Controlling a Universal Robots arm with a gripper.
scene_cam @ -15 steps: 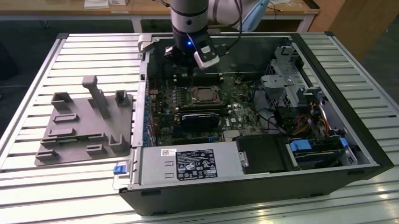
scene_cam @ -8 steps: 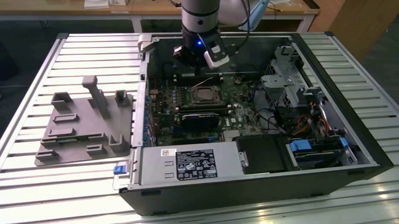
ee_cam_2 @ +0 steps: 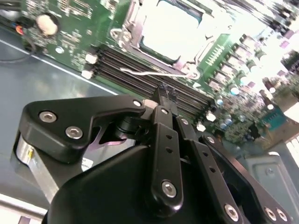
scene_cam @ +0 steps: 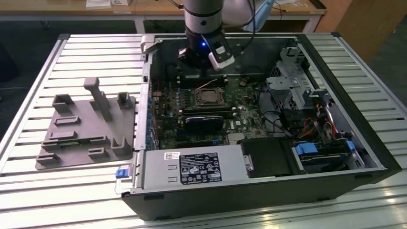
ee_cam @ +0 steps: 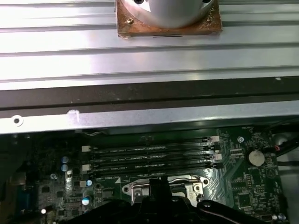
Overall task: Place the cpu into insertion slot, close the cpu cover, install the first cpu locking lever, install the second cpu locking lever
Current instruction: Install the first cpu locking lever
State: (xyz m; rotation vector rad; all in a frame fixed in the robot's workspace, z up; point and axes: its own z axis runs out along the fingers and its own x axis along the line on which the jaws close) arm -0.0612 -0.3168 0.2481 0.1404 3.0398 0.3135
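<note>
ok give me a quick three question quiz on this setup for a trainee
1. True or false: the grey fixture tray lies inside the computer case.
2. The gripper hangs above: A) the power supply, B) the motherboard near the insertion slot, C) the drive bays.
3. In the first wrist view, how many long memory slots run beside the insertion slot?
Key: 1 false, it lies on the slatted table; 2 B; 3 four.

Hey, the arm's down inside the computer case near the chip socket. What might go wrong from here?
The shut pincer hangs close above the memory slots beside the socket, so a low sweep may scrape them. The thin wire lever seems to stand raised, slanting out over the memory slots, so the narrow tip might slip off it or snag it.
</note>
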